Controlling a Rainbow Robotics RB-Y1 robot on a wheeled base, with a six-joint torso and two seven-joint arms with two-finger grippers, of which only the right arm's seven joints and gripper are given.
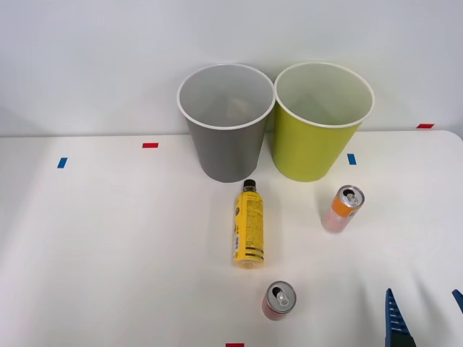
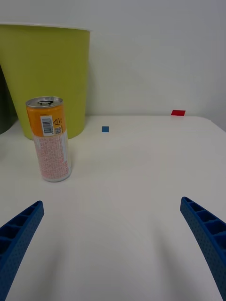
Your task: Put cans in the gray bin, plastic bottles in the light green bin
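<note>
The hand point(image 2: 113, 244) gapes wide, empty, over bare surface point(image 1: 108, 238); the orange can point(image 2: 48, 138) stands at its 11 o'clock.

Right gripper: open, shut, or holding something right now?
Right gripper: open, holding nothing; the fingers are spread wide over bare table, short of the orange can.

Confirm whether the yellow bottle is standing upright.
No, the yellow bottle lies on its side on the table, cap toward the gray bin.

No legible txt, barcode on can point(image 2: 48, 139)
</note>
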